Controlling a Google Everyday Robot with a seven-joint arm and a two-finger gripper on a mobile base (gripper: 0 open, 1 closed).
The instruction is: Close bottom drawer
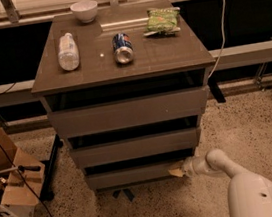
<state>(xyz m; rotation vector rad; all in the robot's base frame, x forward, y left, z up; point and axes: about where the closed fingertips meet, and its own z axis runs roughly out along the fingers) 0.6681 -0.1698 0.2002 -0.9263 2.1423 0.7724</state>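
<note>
A grey-brown table [169, 55] with three drawers stands on speckled floor. The bottom drawer [130, 175] is slightly out, with a dark gap above its plain front. The hand [177, 172] is low at the near right, its tip against the right end of that front, and the white arm [248, 190] runs off to the near right corner. The middle drawer [134, 147] and top drawer [126, 113] also sit ajar. On top lie a clear bottle [67, 51], a can [122, 48] on its side, a white bowl [84, 10] and a green bag [162, 20]. A cardboard box [12, 198] sits at the left.
</note>
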